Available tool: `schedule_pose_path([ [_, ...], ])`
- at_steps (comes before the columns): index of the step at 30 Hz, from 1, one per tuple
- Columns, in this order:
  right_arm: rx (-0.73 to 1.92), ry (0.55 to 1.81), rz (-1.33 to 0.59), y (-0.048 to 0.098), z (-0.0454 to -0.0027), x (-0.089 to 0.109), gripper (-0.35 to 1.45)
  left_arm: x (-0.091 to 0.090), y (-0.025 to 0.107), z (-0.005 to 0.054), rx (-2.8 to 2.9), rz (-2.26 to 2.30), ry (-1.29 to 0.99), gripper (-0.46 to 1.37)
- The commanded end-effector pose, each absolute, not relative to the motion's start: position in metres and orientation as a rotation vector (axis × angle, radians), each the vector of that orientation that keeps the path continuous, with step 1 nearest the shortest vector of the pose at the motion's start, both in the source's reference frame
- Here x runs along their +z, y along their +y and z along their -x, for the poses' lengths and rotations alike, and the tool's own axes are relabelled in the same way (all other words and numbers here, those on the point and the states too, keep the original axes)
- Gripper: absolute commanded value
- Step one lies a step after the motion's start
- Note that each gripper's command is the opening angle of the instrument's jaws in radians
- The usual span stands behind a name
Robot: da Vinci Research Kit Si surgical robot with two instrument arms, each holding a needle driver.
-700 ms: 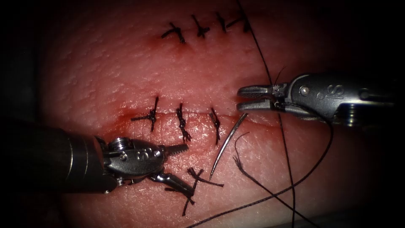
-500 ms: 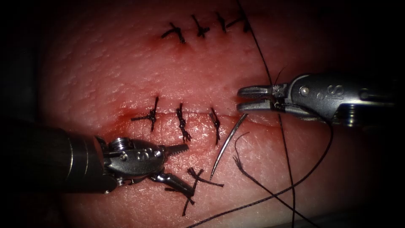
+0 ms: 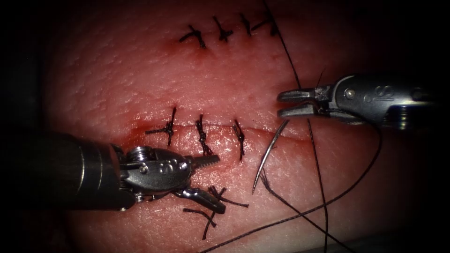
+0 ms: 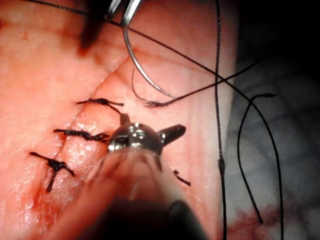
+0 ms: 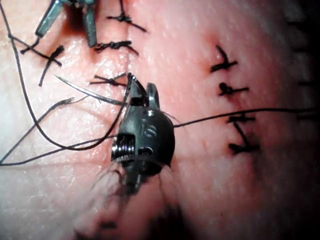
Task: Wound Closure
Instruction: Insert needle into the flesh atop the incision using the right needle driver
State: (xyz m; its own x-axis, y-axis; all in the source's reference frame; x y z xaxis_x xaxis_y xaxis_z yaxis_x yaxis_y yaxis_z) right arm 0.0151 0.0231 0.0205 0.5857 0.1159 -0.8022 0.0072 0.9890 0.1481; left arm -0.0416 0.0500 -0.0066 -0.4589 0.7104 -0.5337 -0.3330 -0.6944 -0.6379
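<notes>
The right arm's steel needle driver (image 3: 286, 104) pinches the thin curved silver needle (image 3: 268, 152) at its blunt rear end, where the thread joins. The needle hangs free of the pale-pink pork tissue (image 3: 117, 75) and arcs down across the horizontal cut (image 3: 281, 132), just right of the third black stitch (image 3: 239, 140), the landmark here. Its point sits below the cut, not in the tissue.

The left arm's steel needle driver (image 3: 213, 182) lies below and left of that stitch, its jaws spread and holding nothing — one jaw just under the stitch row, the other by loose cut ends of black thread (image 3: 211, 218).

The long black thread (image 3: 328, 201) loops from the right tool, sweeping down well right of the stitch.

Judged as a thing to handle: the needle is light, stiff and slick, likely to swivel in a grip so near its tail — a hold further along the curve, clear of the fragile point, should steady it. The thread is limp and snags; the tissue is soft and could tear.
</notes>
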Motion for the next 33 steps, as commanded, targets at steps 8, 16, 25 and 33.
schedule_pose_path([
  [8, 0.026, 0.927, -0.091, 0.0243, -0.0135, 0.0212, -0.35, -0.0063, 0.0510, 0.0435, 2.207, 1.106, -0.562, 0.18],
  [16, -0.015, 0.918, -0.058, 0.0255, -0.0125, 0.0220, -0.35, -0.0050, 0.0529, 0.0450, 2.232, 1.171, -0.514, 0.00],
  [25, -0.092, 0.876, -0.002, 0.0259, -0.0122, 0.0221, -0.35, -0.0024, 0.0538, 0.0456, 2.238, 1.180, -0.504, -0.02],
  [33, -0.109, 0.861, 0.017, 0.0263, -0.0118, 0.0219, -0.35, -0.0007, 0.0537, 0.0466, 2.237, 1.178, -0.488, -0.35],
])
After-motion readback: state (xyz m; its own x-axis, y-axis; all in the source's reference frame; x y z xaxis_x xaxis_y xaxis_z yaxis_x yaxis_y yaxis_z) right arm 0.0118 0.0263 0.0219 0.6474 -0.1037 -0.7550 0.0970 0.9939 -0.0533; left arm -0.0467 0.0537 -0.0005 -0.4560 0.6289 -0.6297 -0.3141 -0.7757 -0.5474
